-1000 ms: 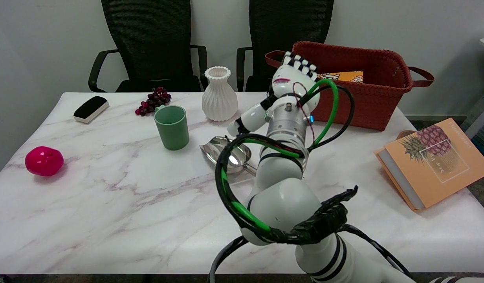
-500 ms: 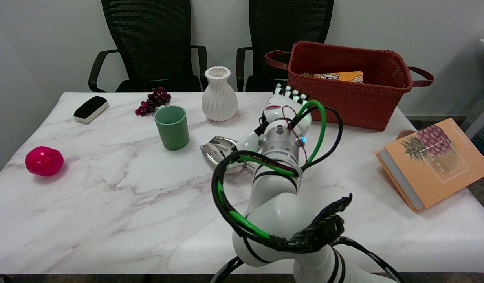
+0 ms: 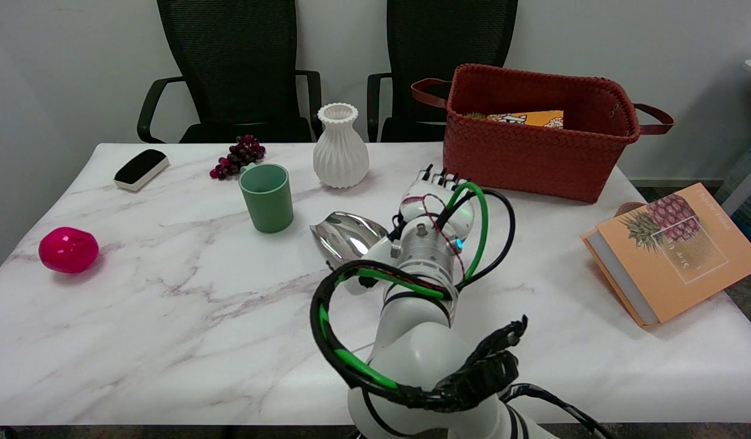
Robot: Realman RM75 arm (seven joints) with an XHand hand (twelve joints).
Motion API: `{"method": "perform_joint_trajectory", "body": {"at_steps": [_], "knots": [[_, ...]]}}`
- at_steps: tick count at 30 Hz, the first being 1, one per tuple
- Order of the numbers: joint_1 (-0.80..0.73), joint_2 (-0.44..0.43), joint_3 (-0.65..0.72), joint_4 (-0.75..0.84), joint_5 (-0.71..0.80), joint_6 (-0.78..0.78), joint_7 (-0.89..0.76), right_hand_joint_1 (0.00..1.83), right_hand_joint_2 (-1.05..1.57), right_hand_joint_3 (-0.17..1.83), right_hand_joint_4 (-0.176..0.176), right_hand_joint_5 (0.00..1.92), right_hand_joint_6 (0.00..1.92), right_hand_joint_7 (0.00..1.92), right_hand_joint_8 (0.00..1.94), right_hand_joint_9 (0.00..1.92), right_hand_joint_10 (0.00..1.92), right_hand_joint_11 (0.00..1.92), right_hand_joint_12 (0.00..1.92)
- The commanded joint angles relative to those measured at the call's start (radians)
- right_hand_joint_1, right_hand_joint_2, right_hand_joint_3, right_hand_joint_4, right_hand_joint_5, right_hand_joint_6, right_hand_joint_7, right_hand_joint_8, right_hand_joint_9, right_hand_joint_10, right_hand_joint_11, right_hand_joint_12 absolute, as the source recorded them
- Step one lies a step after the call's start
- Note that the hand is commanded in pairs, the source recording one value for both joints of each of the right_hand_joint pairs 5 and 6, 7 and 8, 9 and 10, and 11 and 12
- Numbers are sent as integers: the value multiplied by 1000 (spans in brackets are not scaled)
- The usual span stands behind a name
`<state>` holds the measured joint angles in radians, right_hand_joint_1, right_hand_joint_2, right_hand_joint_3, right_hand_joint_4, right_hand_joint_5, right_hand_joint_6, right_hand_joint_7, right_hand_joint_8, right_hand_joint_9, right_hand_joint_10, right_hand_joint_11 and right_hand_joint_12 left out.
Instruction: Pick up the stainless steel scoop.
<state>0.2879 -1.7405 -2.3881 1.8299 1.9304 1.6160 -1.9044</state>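
— Scoop first: where is it?

— The stainless steel scoop point(image 3: 346, 236) lies near the middle of the worktop point(image 3: 168, 317), bowl toward the left edge. Its handle runs right and disappears under the robot's wrist, so I can't see that end.

— And the right hand point(image 3: 433, 198)?

— Low over the worktop just right of the bowl, about where the handle should be, palm turned down and away from the camera. The wrist and its green and black cables block the view. The fingers are apart, not clamped on the handle.

— Why come in from that side?

— My guess: the handle is the narrow part, easier to wrap than the wide, slick bowl.

— Anything crowding it?

— The green cup point(image 3: 266, 197) stands near the bowl, toward the far left; the white ribbed vase point(image 3: 341, 146) is farther back. The woven red basket point(image 3: 534, 143) sits at the far right corner, apart from the hand. A straight lift looks unobstructed.

— Is the scoop off the surface?

— It appears to rest on it, bowl tilted slightly.
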Motion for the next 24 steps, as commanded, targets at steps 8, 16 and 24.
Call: {"method": "perform_joint_trajectory", "body": {"at_steps": [8,16,24], "knots": [[-24,-40,-22,-114,57,5,16,1171,-516,831,0,31,31,5,5,0,0,0,0],[-25,-32,-12,-135,41,17,10,1175,-513,810,0,31,31,5,5,0,0,0,0],[-15,-53,-12,-204,4,38,16,1187,-502,776,0,31,31,6,6,0,0,0,0]]}}
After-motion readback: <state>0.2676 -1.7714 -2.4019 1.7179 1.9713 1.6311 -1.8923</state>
